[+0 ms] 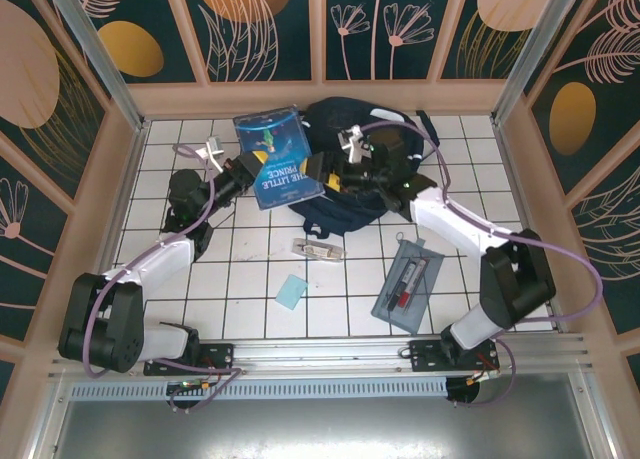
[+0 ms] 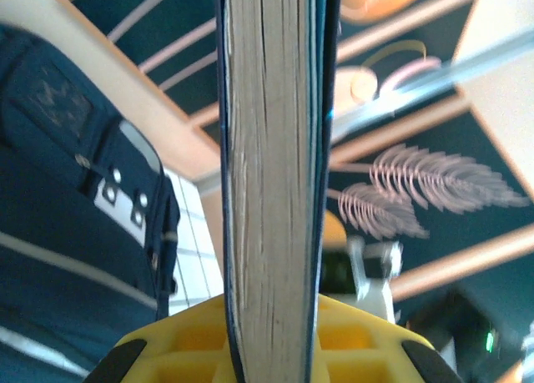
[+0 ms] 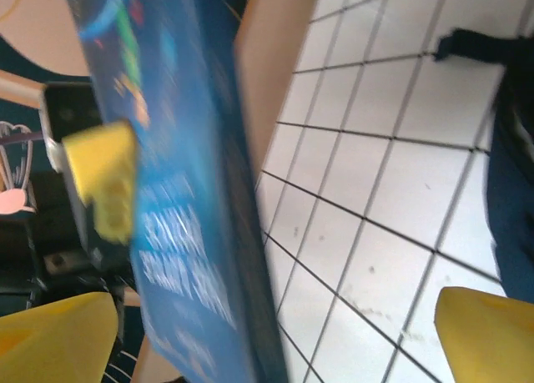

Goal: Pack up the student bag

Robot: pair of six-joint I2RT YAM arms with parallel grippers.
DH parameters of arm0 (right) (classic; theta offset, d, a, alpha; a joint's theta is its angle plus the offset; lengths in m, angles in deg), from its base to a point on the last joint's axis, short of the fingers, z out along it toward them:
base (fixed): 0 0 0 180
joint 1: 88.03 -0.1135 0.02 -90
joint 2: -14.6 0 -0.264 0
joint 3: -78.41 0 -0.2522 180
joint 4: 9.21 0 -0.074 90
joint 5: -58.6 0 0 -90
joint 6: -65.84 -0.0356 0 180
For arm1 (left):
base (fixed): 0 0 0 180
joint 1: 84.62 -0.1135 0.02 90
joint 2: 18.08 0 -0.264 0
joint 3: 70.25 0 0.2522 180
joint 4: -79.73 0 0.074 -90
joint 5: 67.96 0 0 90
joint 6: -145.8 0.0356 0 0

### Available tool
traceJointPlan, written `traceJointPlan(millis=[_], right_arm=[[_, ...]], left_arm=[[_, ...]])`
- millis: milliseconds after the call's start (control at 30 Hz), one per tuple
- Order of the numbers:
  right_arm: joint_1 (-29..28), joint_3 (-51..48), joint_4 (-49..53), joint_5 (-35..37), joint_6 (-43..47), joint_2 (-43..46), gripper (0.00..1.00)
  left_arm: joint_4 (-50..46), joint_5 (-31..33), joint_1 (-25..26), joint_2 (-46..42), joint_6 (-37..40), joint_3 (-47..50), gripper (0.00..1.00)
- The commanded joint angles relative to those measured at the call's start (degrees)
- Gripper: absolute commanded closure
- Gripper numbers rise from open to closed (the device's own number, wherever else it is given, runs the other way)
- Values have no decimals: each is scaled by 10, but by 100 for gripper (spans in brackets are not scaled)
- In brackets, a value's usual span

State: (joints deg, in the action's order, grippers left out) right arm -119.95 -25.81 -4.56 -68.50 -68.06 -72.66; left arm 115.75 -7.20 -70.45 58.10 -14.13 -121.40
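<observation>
The left tool (image 1: 252, 165) is clenched on one edge of a blue hardback book titled The Little Prince (image 1: 277, 157). Its yellow fingers (image 2: 167, 341) pinch covers and pale pages together, so the book hangs tilted above the white tiled desk (image 1: 240, 249) without flopping open. The right tool (image 1: 325, 175) sits at the book's other side with fingers spread wide, grasping nothing, probably leaving one arm to carry it. The large navy-blue fabric backpack with white stripes (image 1: 340, 217) lies at the far middle of the desk, just right of the book, a short move away. A flat grey transparent pencil case (image 1: 405, 284) lies nearer the arms, not yet packed
</observation>
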Motion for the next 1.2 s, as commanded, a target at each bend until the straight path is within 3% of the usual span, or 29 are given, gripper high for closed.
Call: traceJointPlan(millis=[0,233,533,833,900,933,967,1000,1033,1067,1167], right_arm=[[-14,-79,-130,49,-96,46,1],[-80,-163,-338,135,-176,58,1],[-95,-141,-416,168,-176,27,6],[-104,-103,-454,158,-196,-35,40],[-104,-107,-460,163,-190,-34,61],[-101,-109,-454,164,-183,-29,78],[-96,-111,-440,163,-176,-21,100],[-91,-116,-424,167,-171,-11,100],[-82,-126,-410,168,-164,4,100],[-70,-139,-391,170,-158,22,100],[-24,-174,-293,184,-123,93,100]], left_arm=[[118,112,12,-2,-62,-6,100],[189,187,55,27,-109,2,100],[171,218,77,-2,-105,34,100],[197,210,92,7,-125,36,100],[198,200,93,11,-127,34,100],[200,192,93,13,-125,32,100],[197,179,93,16,-123,29,88],[184,166,93,18,-117,23,55],[148,150,93,21,-100,10,15],[87,127,92,25,-65,-13,2],[-124,77,93,54,93,-111,2]])
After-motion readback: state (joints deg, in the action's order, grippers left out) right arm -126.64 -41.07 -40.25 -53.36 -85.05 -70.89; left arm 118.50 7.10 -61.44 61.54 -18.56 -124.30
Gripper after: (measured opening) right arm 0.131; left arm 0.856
